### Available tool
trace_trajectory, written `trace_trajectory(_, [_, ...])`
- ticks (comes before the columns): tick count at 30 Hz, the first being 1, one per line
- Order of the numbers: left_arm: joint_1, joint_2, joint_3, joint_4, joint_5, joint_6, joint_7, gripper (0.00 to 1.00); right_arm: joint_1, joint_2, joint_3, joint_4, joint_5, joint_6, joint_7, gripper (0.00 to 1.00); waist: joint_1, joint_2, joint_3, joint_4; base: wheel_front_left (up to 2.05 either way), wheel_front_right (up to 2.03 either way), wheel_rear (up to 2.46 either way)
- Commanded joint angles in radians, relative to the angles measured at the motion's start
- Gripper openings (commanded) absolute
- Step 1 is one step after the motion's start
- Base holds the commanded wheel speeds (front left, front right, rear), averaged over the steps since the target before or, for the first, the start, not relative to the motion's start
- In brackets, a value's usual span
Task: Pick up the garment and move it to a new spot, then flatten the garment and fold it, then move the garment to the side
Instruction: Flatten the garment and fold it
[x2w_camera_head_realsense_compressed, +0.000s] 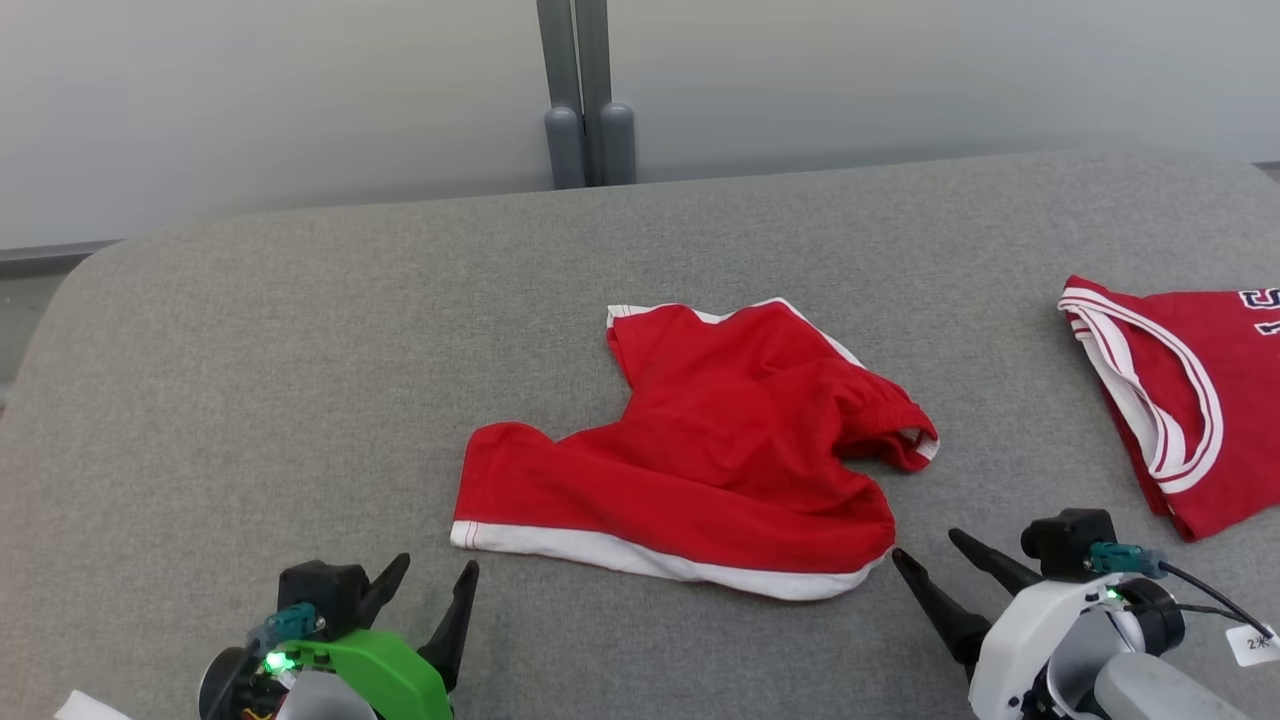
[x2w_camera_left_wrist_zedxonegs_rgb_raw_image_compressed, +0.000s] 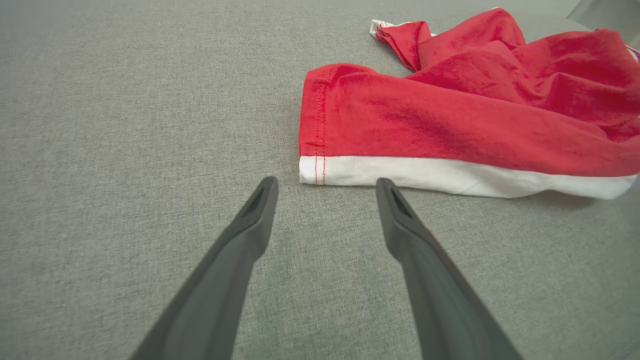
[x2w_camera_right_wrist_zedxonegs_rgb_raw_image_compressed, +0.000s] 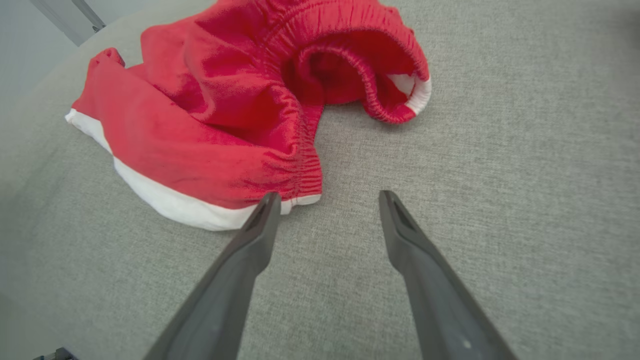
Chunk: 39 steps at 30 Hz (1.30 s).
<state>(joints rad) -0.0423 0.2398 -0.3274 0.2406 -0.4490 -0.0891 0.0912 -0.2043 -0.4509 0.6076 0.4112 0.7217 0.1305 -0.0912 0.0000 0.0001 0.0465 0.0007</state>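
Here the garment (x2w_camera_head_realsense_compressed: 700, 460), a pair of red shorts with a white hem band, lies crumpled near the middle of the grey padded surface (x2w_camera_head_realsense_compressed: 300, 350). One leg stretches toward the robot's left, and the elastic waistband is bunched and gaping on the right. The left gripper (x2w_camera_head_realsense_compressed: 437, 562) sits at the near left with its two fingers spread wide and nothing between them. In its wrist view the tips stop just short of the white hem (x2w_camera_left_wrist_zedxonegs_rgb_raw_image_compressed: 312, 171) at its left corner, apart from it. The right gripper (x2w_camera_head_realsense_compressed: 925, 543) is likewise spread wide and holds nothing. Its inner fingertip (x2w_camera_right_wrist_zedxonegs_rgb_raw_image_compressed: 267, 205) is just beside the near right corner of the shorts, and whether it touches the cloth I cannot tell. Well apart on the far right lies a jersey (x2w_camera_head_realsense_compressed: 1200, 400), also red with white-striped trim, running off the edge of the head view. Behind the surface two grey posts (x2w_camera_head_realsense_compressed: 588, 120) stand against a pale wall. A small white tag (x2w_camera_head_realsense_compressed: 1250, 643) hangs from a cable on the right arm
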Motion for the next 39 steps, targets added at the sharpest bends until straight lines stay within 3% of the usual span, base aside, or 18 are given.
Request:
trace_trajectory(1, [-0.024, 0.002, -0.003, 0.012, -0.013, -0.008, 0.004, 1.00, -0.027, -0.008, 0.018, 0.007, 0.012, 0.001, -0.009, 1.00, 0.0000, -0.0001, 0.025, 0.005, 0.00, 0.00, 0.00])
trace_trajectory(11, [-0.135, 0.000, -0.052, 0.131, -0.033, -0.032, 0.005, 1.00, -0.166, -0.005, 0.193, 0.087, 0.084, 0.001, -0.035, 1.00, 0.0000, -0.0001, 0.084, 0.012, 0.00, 0.00, 0.00])
trace_trajectory(23, [-0.266, -0.017, -0.121, 0.323, -0.081, -0.042, -0.040, 1.00, -0.233, 0.012, 0.329, 0.170, 0.158, 0.001, -0.092, 1.00, 0.0000, -0.0001, 0.104, 0.008, 0.00, 0.00, 0.00])
trace_trajectory(24, [-0.272, -0.017, -0.128, 0.335, -0.087, -0.042, -0.043, 1.00, -0.235, 0.012, 0.340, 0.171, 0.165, 0.001, -0.094, 0.93, 0.0000, -0.0001, 0.104, 0.006, 0.00, 0.00, 0.00])
trace_trajectory(25, [-0.278, -0.017, -0.138, 0.348, -0.092, -0.042, -0.049, 1.00, -0.238, 0.010, 0.351, 0.173, 0.172, 0.001, -0.097, 0.67, 0.0000, -0.0001, 0.103, 0.004, 0.00, 0.00, 0.00])
trace_trajectory(28, [-0.293, -0.016, -0.157, 0.376, -0.113, -0.042, -0.068, 1.00, -0.245, 0.007, 0.379, 0.175, 0.190, 0.001, -0.108, 0.24, 0.0000, -0.0001, 0.099, -0.001, 0.00, 0.00, 0.00])
trace_trajectory(29, [-0.298, -0.013, -0.164, 0.387, -0.121, -0.042, -0.075, 1.00, -0.248, 0.005, 0.388, 0.176, 0.197, 0.001, -0.110, 0.05, 0.0000, -0.0001, 0.097, -0.002, 0.00, 0.00, 0.00])
trace_trajectory(30, [-0.302, -0.013, -0.166, 0.395, -0.129, -0.042, -0.083, 1.00, -0.251, 0.005, 0.394, 0.176, 0.205, 0.001, -0.113, 0.00, 0.0000, -0.0001, 0.095, -0.003, 0.00, 0.00, 0.00])
trace_trajectory(31, [-0.308, -0.013, -0.172, 0.404, -0.139, -0.042, -0.091, 0.95, -0.255, 0.004, 0.403, 0.176, 0.213, 0.001, -0.117, 0.00, 0.0000, -0.0001, 0.094, -0.004, 0.00, 0.00, 0.00])
trace_trajectory(33, [-0.318, -0.010, -0.182, 0.414, -0.150, -0.042, -0.112, 0.14, -0.260, 0.001, 0.418, 0.177, 0.227, 0.001, -0.122, 0.00, 0.0000, -0.0001, 0.091, -0.005, 0.00, 0.00, 0.00])
trace_trajectory(34, [-0.322, -0.010, -0.187, 0.419, -0.154, -0.042, -0.119, 0.00, -0.262, 0.001, 0.424, 0.177, 0.233, 0.001, -0.126, 0.00, 0.0000, -0.0001, 0.090, -0.005, 0.00, 0.00, 0.00])
trace_trajectory(39, [-0.321, 0.004, -0.210, 0.426, -0.180, -0.042, -0.158, 0.00, -0.266, -0.011, 0.434, 0.165, 0.266, 0.001, -0.151, 0.00, 0.0000, -0.0001, 0.073, -0.003, 0.00, 0.00, 0.00])
